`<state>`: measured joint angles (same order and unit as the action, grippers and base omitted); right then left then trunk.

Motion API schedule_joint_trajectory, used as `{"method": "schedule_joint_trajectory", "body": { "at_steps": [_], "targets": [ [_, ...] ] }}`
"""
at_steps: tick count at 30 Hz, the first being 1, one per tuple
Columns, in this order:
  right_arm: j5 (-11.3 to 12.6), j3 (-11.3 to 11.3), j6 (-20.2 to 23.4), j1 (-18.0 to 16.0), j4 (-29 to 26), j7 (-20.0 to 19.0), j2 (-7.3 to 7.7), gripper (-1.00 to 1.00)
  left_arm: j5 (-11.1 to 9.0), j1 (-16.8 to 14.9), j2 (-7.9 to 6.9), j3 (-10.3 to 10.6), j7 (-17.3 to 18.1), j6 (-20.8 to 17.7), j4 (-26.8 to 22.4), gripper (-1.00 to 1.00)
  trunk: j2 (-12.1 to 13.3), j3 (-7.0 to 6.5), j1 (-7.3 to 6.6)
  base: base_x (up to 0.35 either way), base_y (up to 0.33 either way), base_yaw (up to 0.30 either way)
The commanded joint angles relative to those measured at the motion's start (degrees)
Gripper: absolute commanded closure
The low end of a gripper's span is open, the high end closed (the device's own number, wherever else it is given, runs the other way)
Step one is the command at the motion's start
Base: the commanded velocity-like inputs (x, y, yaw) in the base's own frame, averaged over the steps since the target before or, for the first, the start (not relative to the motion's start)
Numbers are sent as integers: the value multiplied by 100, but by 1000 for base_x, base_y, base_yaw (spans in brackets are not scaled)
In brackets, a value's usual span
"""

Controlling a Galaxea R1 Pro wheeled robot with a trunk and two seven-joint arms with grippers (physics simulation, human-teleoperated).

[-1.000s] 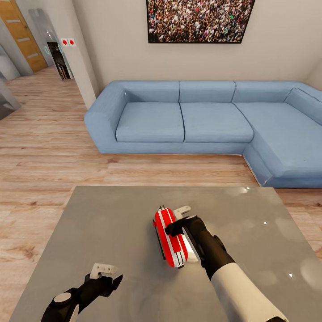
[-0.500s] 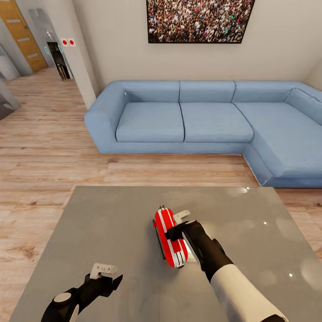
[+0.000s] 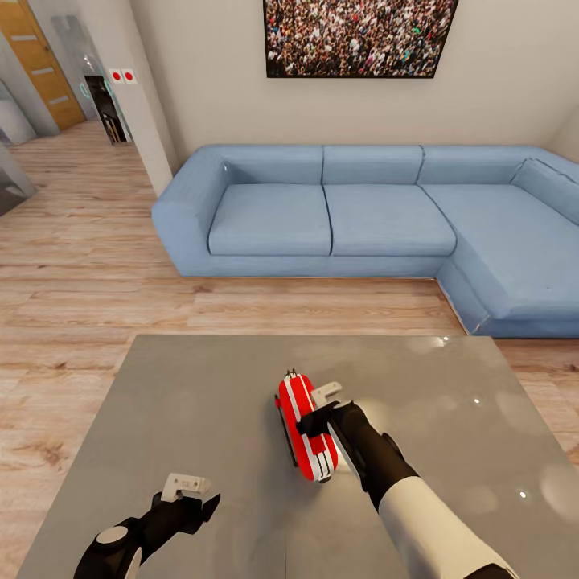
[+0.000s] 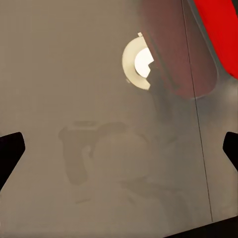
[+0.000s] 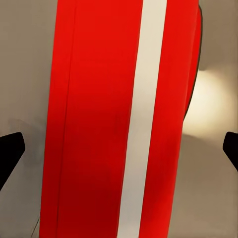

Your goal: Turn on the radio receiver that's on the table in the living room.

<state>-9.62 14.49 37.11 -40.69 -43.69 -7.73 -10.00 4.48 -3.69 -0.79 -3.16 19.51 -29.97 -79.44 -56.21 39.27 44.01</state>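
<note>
Near the glossy grey table's middle, my right gripper, fingers spread wide, hovered just over the small red white-striped radio.

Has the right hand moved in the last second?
Yes. The right hand has slid slightly toward the robot along the radio receiver, which sits unchanged on the table.

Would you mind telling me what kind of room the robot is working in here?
Most likely a living room: a blue L-shaped sofa, a framed crowd picture on the beige wall, and a low grey table on wood plank flooring.
</note>
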Motion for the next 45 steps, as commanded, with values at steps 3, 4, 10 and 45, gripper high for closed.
{"method": "schedule_joint_trajectory", "body": {
  "at_steps": [3, 4, 10, 45],
  "targets": [
    [2, 1, -6, 0, 9, 0, 0, -100, 2, 0, 1, 0, 0, 0, 1, -100, 0, 0, 0, 0, 0, 0],
    [3, 1, -8, 0, 29, 0, 0, -100, 1, 0, 1, 0, 1, 0, 0, -100, 0, 0, 0, 0, 0, 0],
    [21, 0, -105, 0, 169, 0, 0, -100, 2, 0, 0, 0, 2, 1, -1, -100, 0, 0, 0, 0, 0, 0],
    [322, -7, -390, 0, 577, -9, 0, -100, 9, 0, 0, 0, 0, 1, 5, -100, 0, 0, 0, 0, 0, 0]
  ]
}}
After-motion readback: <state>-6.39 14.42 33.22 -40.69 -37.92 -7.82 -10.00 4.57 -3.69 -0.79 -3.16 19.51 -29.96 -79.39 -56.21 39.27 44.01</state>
